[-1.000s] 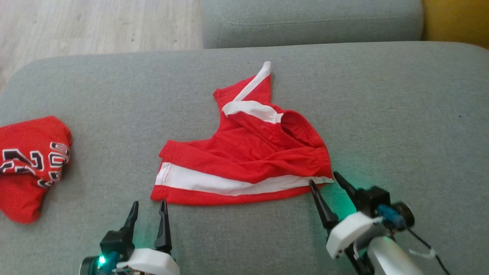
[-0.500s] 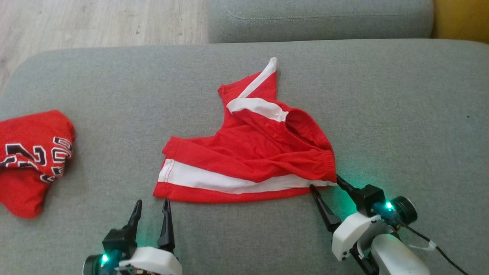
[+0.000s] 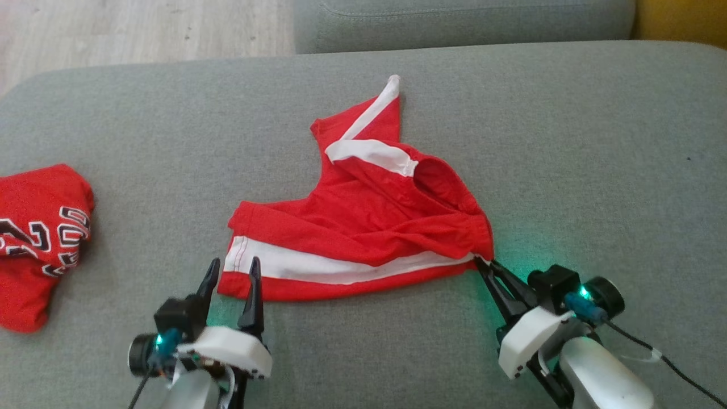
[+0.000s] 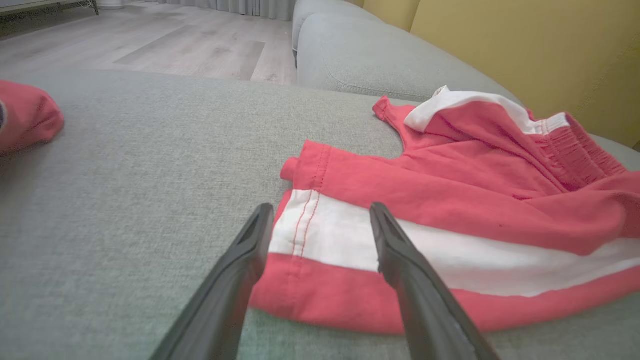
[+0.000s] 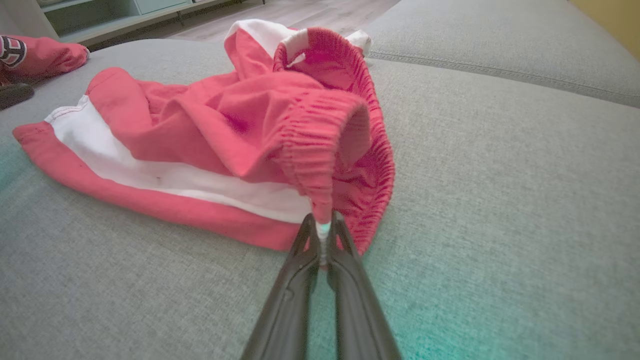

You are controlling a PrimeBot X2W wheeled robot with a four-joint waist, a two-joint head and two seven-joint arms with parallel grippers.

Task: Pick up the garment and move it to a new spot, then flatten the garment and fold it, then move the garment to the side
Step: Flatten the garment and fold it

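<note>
The garment (image 3: 363, 221) is a pair of red shorts with white stripes, lying crumpled in the middle of the grey sofa cushion (image 3: 596, 170). My right gripper (image 3: 485, 266) is shut on the garment's near right corner, pinching the elastic waistband (image 5: 320, 150) between its tips. My left gripper (image 3: 233, 271) stands open at the near left corner, its fingers (image 4: 395, 250) straddling the white-striped hem (image 4: 325, 235) without pinching it. The right gripper (image 5: 322, 235) has not yet lifted the waistband fabric.
A second red garment with black and white lettering (image 3: 40, 238) lies at the cushion's left edge. The sofa back (image 3: 466, 23) runs along the far side, wooden floor (image 3: 142, 28) beyond the far left. A yellow sofa cushion is at the right.
My right gripper has shut on the waistband corner after standing open around it. My left gripper has moved forward until its open fingers straddle the left hem. The camera shifted slightly.
</note>
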